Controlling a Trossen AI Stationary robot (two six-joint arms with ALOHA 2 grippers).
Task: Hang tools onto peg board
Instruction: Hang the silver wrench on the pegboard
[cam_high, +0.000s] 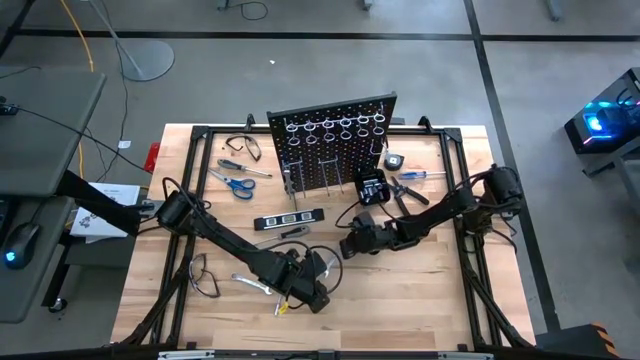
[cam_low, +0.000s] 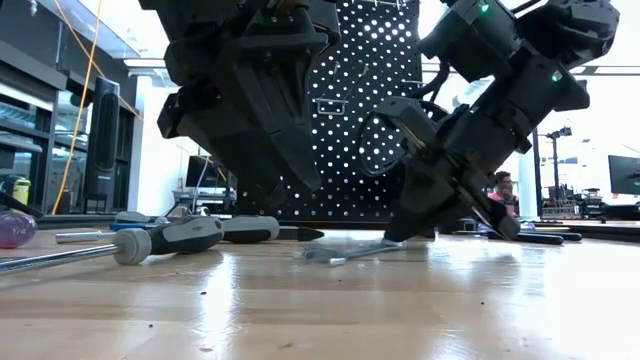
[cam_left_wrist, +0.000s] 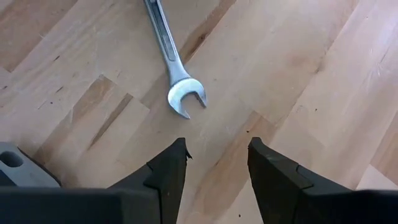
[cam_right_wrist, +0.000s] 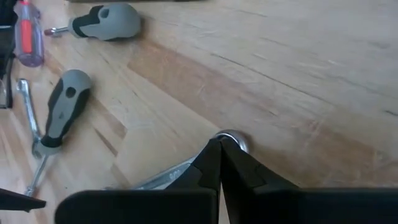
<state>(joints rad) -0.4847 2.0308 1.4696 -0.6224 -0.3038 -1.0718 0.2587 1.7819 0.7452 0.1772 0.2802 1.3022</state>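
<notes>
Seen from above, lower centre: left end effector (cam_high: 308, 288) low over the pale wooden surface (cam_high: 420, 300), released and empty, fingers parted. In the left wrist view, upper centre: silver open-ended wrench (cam_left_wrist: 176, 70) lying flat just beyond those fingertips, not touched by them. Centre of the overhead frame: right end effector (cam_high: 356, 240), clenched tight. In the right wrist view, tips pressed down at the round end of the same flat silver wrench (cam_right_wrist: 163, 177) lying on the surface; cannot tell whether actually pinched or merely pushed. Black perforated upright peg board (cam_high: 335, 128) with silver rings and hooks at upper centre, well apart from the wrench. Likely trouble: a thin flat tool skidding or spinning away under closing fingers, or fingertips scraping the wood. Also a risk of the two arms fouling each other, being near together at mid-surface. Two grey-handled screwdrivers (cam_right_wrist: 65, 102) at the left of the right wrist frame, near enough to be knocked. Open room along the lower right of the overhead frame; front edge close to the left end effector, so a shoved wrench could slide off.
</notes>
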